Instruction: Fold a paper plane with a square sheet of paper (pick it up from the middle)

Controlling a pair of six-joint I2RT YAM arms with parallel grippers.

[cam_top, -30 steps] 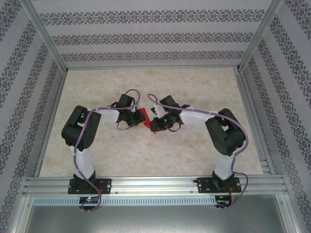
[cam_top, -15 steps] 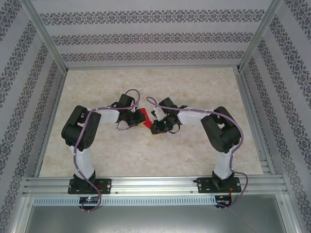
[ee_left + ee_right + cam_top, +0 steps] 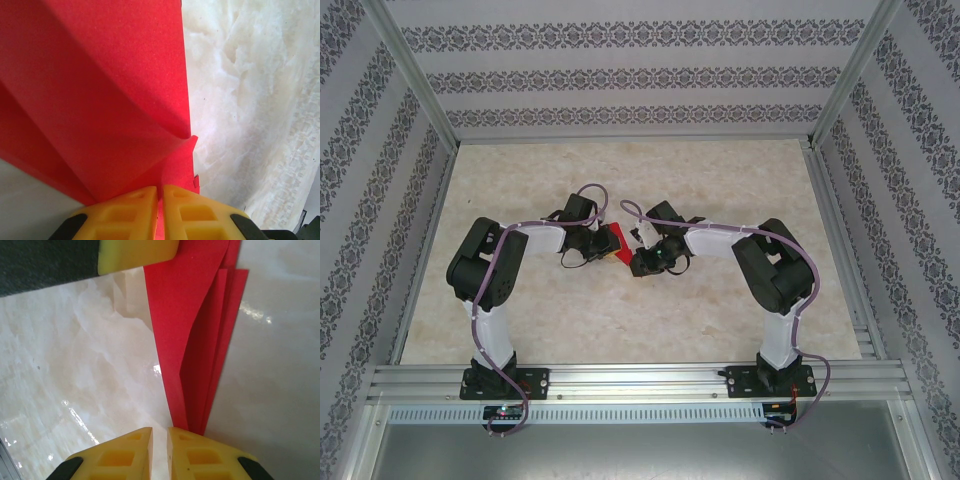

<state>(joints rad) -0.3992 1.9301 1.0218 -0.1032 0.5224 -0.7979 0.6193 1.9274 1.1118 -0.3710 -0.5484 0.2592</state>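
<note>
- Overhead, patterned walls (image 3: 640,80) box in the marble table (image 3: 720,180); both arms crowd its middle.
- Folded red paper (image 3: 100,100) sits between the two grippers.
- Left gripper (image 3: 161,210) is clenched on the paper's edge.
- Right gripper (image 3: 160,450) is nearly closed; the paper's tip meets one finger (image 3: 200,455), and whether it is gripped cannot be told.

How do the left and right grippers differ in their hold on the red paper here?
The left gripper is shut on the red paper, red showing between its fingers; the right gripper shows pale table in its slit. The left holds the paper's broad end; the right meets its narrow end. Both have yellow fingers, nearly closed.
</note>
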